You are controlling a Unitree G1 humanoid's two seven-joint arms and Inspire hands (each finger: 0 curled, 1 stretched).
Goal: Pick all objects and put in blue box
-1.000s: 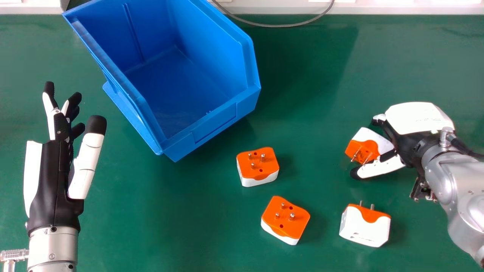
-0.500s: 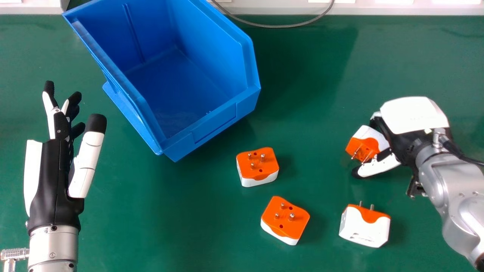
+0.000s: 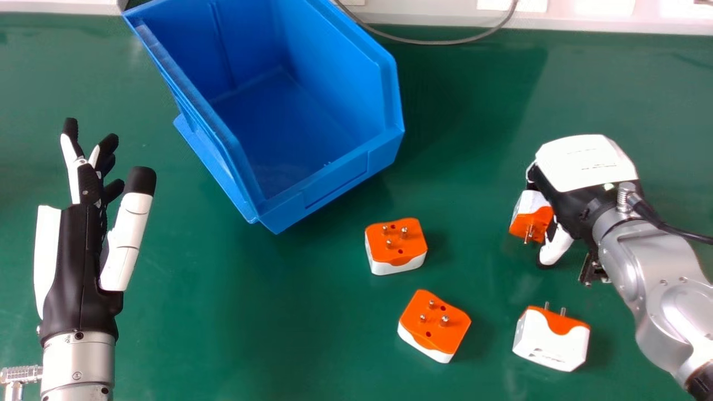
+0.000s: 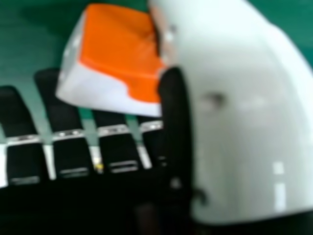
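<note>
The blue box (image 3: 334,192) stands at the upper left of centre in the head view, nothing inside it. My right hand (image 3: 585,161) is at the right, curled round an orange-and-white adapter (image 3: 532,216) whose pins point toward the near side. In the right hand view my hand (image 4: 117,147) has that adapter (image 4: 117,49) between fingers and thumb. Three other adapters lie on the table: one (image 3: 396,245) nearest the box, a second (image 3: 434,326) closer to me, and a third (image 3: 551,340) on its side below my right hand. My left hand (image 3: 81,250) stays open at the left.
The green tabletop (image 3: 289,334) spreads between my left hand and the adapters. Along its far edge runs a pale ledge (image 3: 423,12), with a grey cable (image 3: 434,42) looping down beyond the box.
My right hand has moved left and turned, and the adapter in it has shifted left and rotated. The box and loose adapters appear farther right as the head view has shifted.
</note>
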